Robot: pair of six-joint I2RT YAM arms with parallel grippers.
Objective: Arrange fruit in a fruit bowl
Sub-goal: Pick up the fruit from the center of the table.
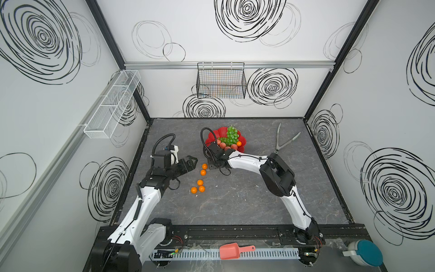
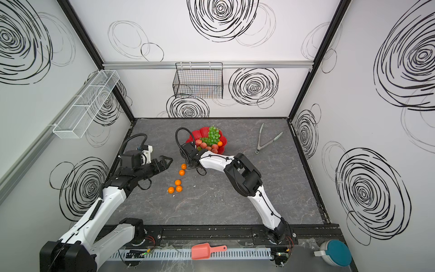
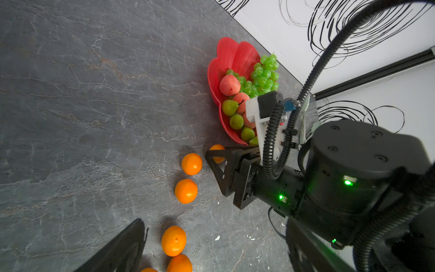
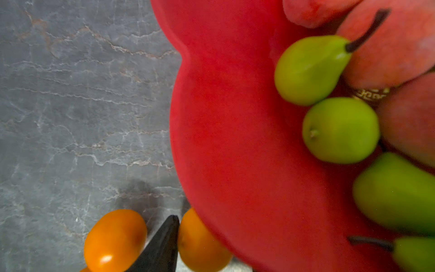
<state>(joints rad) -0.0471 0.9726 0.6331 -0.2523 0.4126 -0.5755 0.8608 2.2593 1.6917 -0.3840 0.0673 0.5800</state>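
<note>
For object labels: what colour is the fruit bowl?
The fruit bowl is glossy red, clearest in the left wrist view.

You see bright, even overhead light, with soft, faint shadows beside the tangerines [image 1: 200,182] on the grey table [image 1: 235,207]. Both top views bow at their edges (wide lens). Your right wrist view shows the pears [image 4: 341,130] and bowl [image 4: 223,141] blurred.

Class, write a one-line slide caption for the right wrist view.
Pears and peaches lie in the red bowl; tangerines sit outside it on the grey table.
</note>
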